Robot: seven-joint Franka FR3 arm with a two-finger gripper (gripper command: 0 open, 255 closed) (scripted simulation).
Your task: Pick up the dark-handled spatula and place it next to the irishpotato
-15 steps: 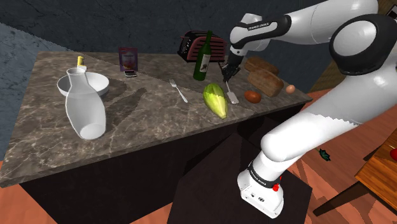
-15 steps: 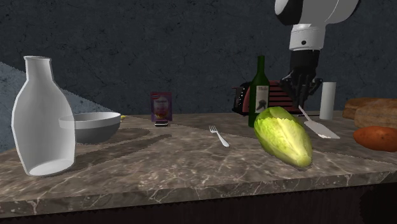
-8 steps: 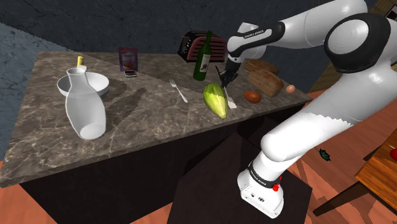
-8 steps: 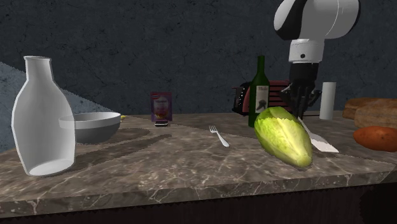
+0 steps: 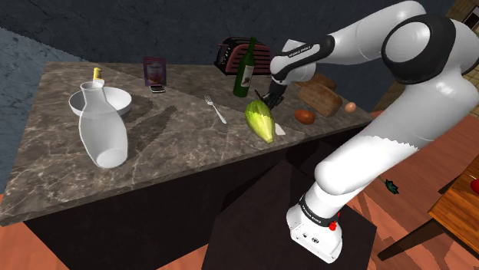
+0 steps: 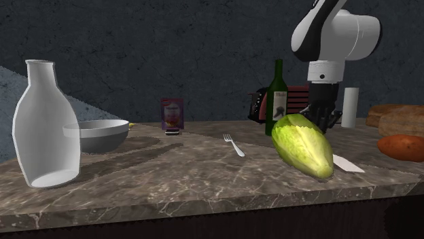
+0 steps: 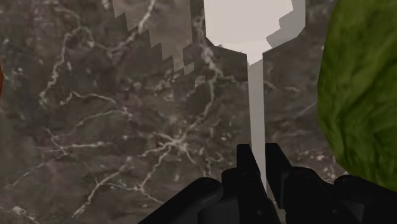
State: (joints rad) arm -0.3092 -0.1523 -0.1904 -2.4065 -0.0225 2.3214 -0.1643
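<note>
The spatula [image 7: 256,83], a pale flat blade on a thin pale stem, is pinched by that stem between the fingers of the black two-finger gripper [image 7: 259,156], its blade slanting down ahead of the fingertips over the dark veined marble counter [image 5: 176,146]. A yellow-green leafy lettuce head [image 5: 260,120] lies just beside the gripper, and the reddish-brown potato [image 5: 305,116] sits near its other side

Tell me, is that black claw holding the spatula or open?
Shut on the spatula: in the wrist view, the gripper clasps its pale shaft between both black fingers.
</note>
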